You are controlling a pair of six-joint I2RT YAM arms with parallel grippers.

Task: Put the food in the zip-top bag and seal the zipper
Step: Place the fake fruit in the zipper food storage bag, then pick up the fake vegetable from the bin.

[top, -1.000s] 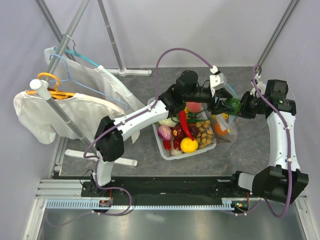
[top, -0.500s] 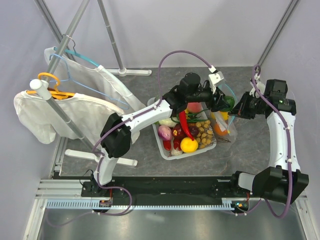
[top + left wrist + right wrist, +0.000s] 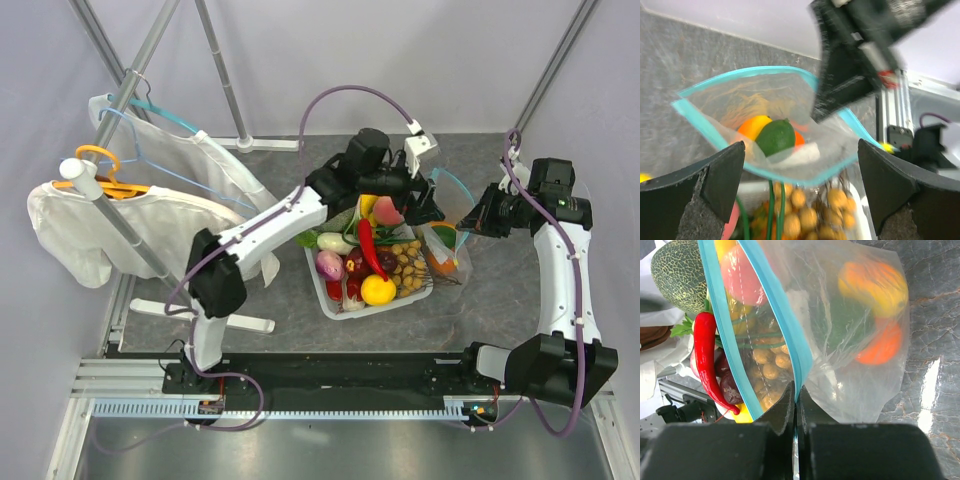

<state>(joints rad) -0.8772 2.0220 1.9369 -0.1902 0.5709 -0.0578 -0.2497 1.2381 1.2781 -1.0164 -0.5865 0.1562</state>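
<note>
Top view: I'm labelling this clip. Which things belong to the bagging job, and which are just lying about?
Job: zip-top bag, zipper, lime, orange, toy food, white tray.
Lying about: clothes rack, orange hanger, blue hanger, white garments.

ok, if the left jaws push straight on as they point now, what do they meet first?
Probably the open mouth of the zip-top bag, then the green lime inside it. Nothing shows between the open jaws and the bag, though depth is unclear.
</note>
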